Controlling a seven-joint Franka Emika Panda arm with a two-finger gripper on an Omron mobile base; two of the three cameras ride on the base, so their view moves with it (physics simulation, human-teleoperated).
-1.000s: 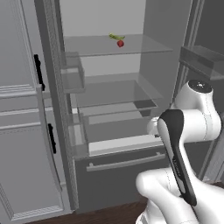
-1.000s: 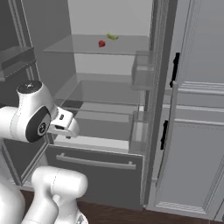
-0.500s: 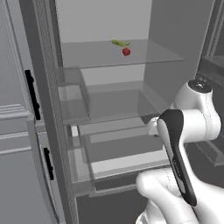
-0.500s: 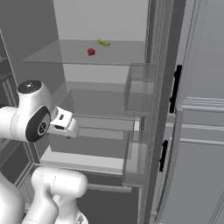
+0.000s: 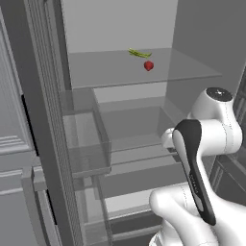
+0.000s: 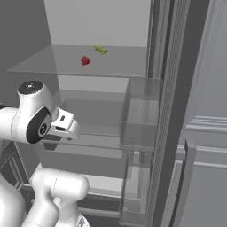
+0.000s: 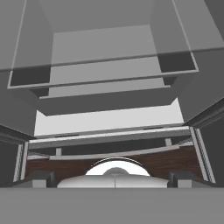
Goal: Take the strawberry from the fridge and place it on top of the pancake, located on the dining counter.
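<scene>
Fridge (image 5: 120, 29) stood open, light-grey inside, glass shelves. Strawberry (image 5: 148, 65) sat on the upper glass shelf (image 5: 96, 72), around the middle from front to back, just beside a thin green thing (image 5: 139, 53), maybe a bean or pepper, hard to tell. In the right base view the strawberry (image 6: 85, 60) was apart from the green thing (image 6: 100, 49), berry nearer the front-left.

Judgement on handling: berry looked tiny and light, likely soft and easy to bruise, roundish so it could roll on slick glass. Best hold probably across the red body at its widest part, below the leafy top, with a gentle squeeze. A hard clamp would likely crush it or squirt it out. The green thing close by could get nudged on approach.

Fingers (image 7: 113, 178): the two dark tips sat at the far left and right of the hand view's bottom, spread fully wide, nothing between them, touching nothing. Hand view looked into the lower fridge, at the shelves and a drawer front, not at the berry.

Arm (image 5: 202, 144) was folded low in front of the fridge, well below the berry's shelf. Reach to the strawberry not yet made; it would need to rise and go in over that shelf.
</scene>
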